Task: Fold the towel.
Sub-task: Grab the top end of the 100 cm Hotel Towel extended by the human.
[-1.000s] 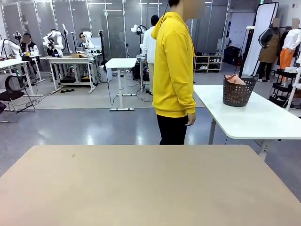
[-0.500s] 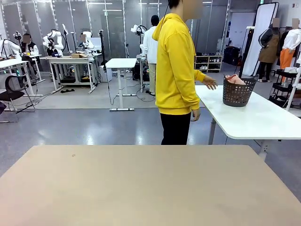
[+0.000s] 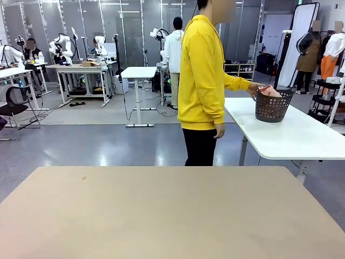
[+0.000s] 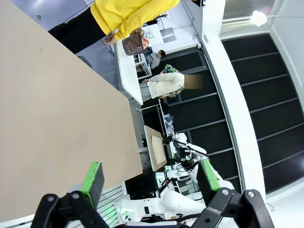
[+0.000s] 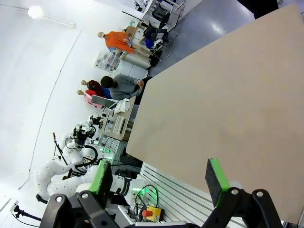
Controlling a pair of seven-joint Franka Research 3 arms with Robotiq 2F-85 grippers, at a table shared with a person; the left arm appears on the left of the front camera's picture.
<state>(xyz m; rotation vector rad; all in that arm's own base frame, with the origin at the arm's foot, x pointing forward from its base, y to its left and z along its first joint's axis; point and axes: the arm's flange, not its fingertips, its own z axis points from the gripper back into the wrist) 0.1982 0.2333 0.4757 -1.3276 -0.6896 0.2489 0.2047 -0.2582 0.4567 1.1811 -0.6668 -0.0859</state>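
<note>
Shows left tool (image 4: 151, 178) and right tool (image 5: 159, 176) wide, gripping nothing. Finds towel (image 3: 269, 90) bunched in basket (image 3: 272, 109) on white table (image 3: 294, 137), far right, well apart from both, nearer right arm. Puts person's hand (image 3: 253, 89) at basket rim. Cannot tell long axis while crumpled.

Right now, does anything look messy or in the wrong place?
Yes: the pink towel lies bunched up in a dark basket on the white side table, not spread on the robot's tan table. The person's hand is at the basket's rim.
</note>
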